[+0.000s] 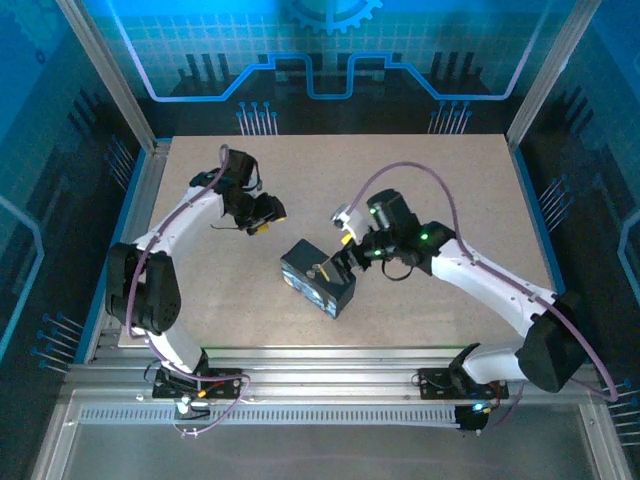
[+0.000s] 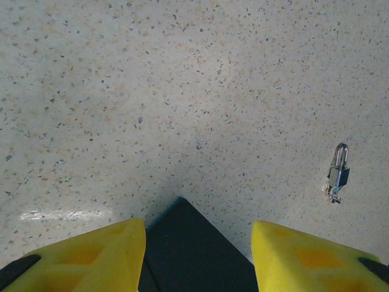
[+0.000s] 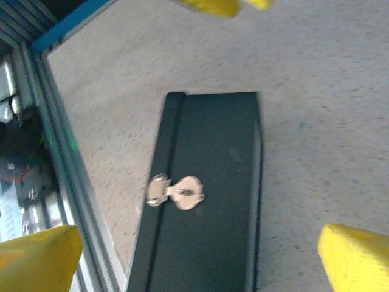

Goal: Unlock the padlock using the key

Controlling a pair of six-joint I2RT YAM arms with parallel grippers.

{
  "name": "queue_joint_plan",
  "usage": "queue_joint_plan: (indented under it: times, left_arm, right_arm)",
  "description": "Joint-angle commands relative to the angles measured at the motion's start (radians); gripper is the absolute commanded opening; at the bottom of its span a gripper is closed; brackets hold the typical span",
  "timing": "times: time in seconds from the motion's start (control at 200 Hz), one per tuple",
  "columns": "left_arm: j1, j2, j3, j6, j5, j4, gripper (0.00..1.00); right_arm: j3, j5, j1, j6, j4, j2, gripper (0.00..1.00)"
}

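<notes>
The padlock (image 2: pixel 338 173) lies flat on the bare table (image 2: pixel 152 91), its thin shackle closed in a loop, off to the right of the left gripper (image 2: pixel 197 225) and well apart from it. That gripper hangs over the left half of the table (image 1: pixel 450 180), with its yellow fingers (image 2: pixel 103 249) spread and nothing between them. A metal latch is fixed on the dark lid of a tin box (image 3: pixel 225 146), close to one long edge of the lid. The tin sits near the middle of the table, a little toward the near edge. The right gripper (image 3: pixel 200 237) hovers just above the tin with its jaws released and wide apart, touching neither tin nor latch.
</notes>
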Motion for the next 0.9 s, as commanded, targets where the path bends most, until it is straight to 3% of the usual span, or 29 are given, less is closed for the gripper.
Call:
queue_joint_plan:
  times: [0.0,0.295,0.89]
  left_arm:
    - [0.007,-0.041,-0.020,0.002,-0.009,-0.019,0.51]
    - [0.007,-0.053,-0.020,0.006,-0.002,-0.022,0.50]
    - [0.008,-0.046,-0.019,-0.003,0.018,-0.004,0.50]
  right_arm:
    - [0.049,0.104,0.070,-0.087,-0.111,0.053,1.00]
    - [0.080,0.353,0.190,-0.095,-0.175,0.156,1.00]
    - [0.077,0.478,0.207,-0.047,-0.119,0.081,1.00]
